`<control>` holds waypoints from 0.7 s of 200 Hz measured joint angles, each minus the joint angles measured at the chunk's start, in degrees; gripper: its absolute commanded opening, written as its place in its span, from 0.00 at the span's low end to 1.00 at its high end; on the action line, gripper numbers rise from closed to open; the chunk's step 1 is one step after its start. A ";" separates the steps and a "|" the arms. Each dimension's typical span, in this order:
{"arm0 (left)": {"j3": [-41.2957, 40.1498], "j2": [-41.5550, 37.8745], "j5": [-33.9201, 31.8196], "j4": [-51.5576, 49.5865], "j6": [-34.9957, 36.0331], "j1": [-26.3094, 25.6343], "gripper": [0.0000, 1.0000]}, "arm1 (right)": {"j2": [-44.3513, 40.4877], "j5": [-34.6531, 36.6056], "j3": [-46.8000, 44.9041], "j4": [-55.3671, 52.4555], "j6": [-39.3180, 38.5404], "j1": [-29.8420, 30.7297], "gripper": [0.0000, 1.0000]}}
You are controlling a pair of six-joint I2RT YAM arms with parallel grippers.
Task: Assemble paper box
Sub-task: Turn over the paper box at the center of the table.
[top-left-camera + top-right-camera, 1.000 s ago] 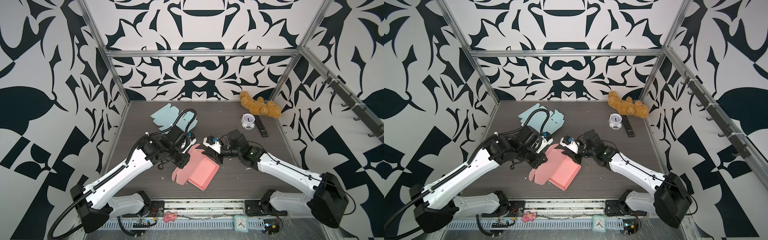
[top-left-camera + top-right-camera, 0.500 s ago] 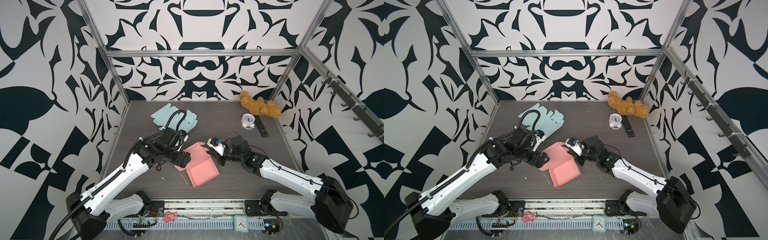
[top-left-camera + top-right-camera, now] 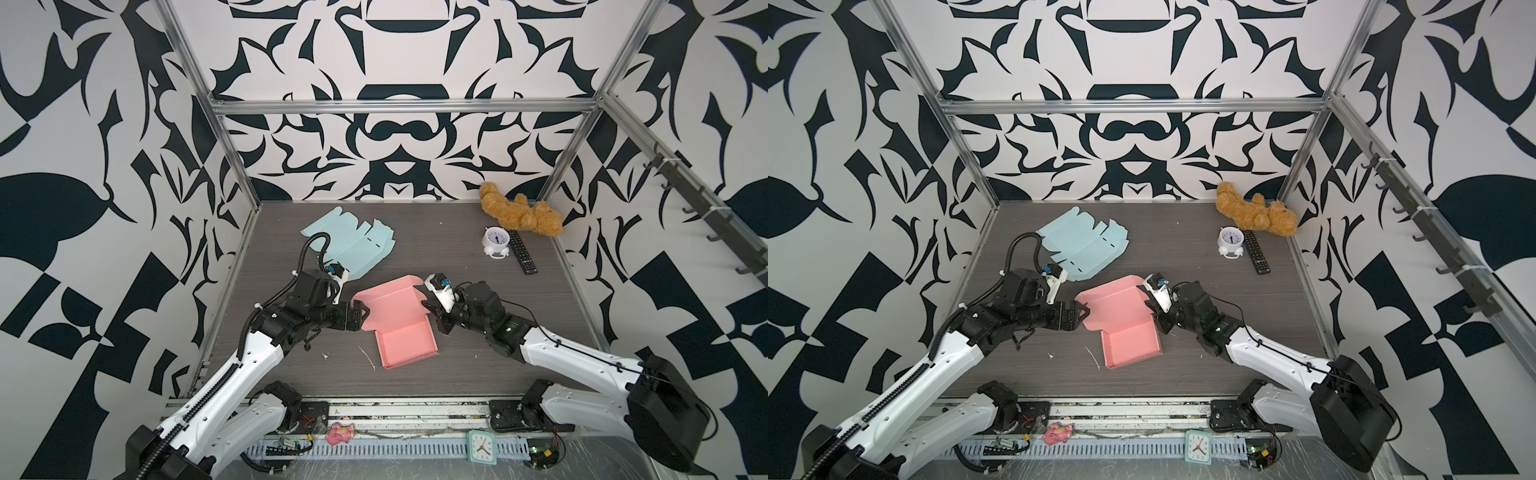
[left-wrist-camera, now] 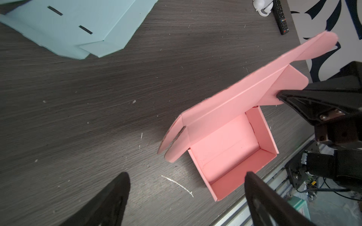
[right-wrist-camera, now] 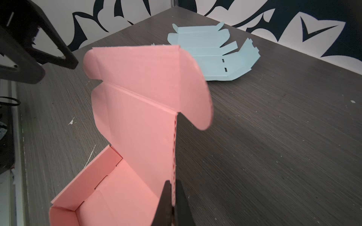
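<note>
The left arm (image 3: 253, 357) was stretched low from the near edge toward the centre, its left gripper (image 3: 362, 312) held level with jaws spread wide and nothing between them. The right arm (image 3: 557, 351) was extended inward opposite, its right gripper (image 5: 172, 185) clamped tight on the edge of the pink box lid (image 5: 137, 117).

Two robot arms (image 3: 253, 361) (image 3: 573, 353); one pink paper box (image 3: 405, 340); one flat blue box blank (image 3: 357, 245); one teddy bear (image 3: 519, 214); one remote (image 3: 523, 251); two clocks (image 3: 496, 239) (image 3: 482, 451); one small pink toy (image 3: 338, 433).
</note>
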 measured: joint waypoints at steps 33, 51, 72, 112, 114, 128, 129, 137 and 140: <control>-3.85 2.03 2.84 7.26 -2.01 0.00 0.93 | -1.05 2.01 -2.23 1.18 3.19 0.00 0.05; -5.99 3.61 3.67 11.52 -2.64 0.00 0.92 | -1.05 2.82 -2.49 1.33 4.35 0.00 0.05; -8.48 5.25 3.91 15.93 -3.21 0.00 0.91 | -1.05 3.21 -2.82 1.60 5.42 0.00 0.05; -10.67 7.87 4.92 21.59 -3.76 0.00 0.66 | -1.05 3.72 -3.74 2.54 6.82 0.00 0.06; -10.69 7.93 4.90 21.70 -3.45 0.00 0.65 | -1.05 3.72 -3.78 2.56 6.91 0.00 0.06; -10.71 8.17 5.33 22.82 -3.76 0.00 0.60 | -1.05 3.93 -4.00 2.75 7.19 0.00 0.06; -10.71 8.17 5.40 22.86 -3.87 0.00 0.59 | -1.05 3.93 -4.02 2.75 7.23 0.00 0.06; -10.71 8.20 5.57 23.34 -3.85 0.00 0.57 | -1.05 4.00 -4.04 2.84 7.39 0.00 0.06; -10.71 8.20 5.73 23.45 -3.65 0.00 0.57 | -1.05 4.04 -4.04 2.89 7.50 0.00 0.06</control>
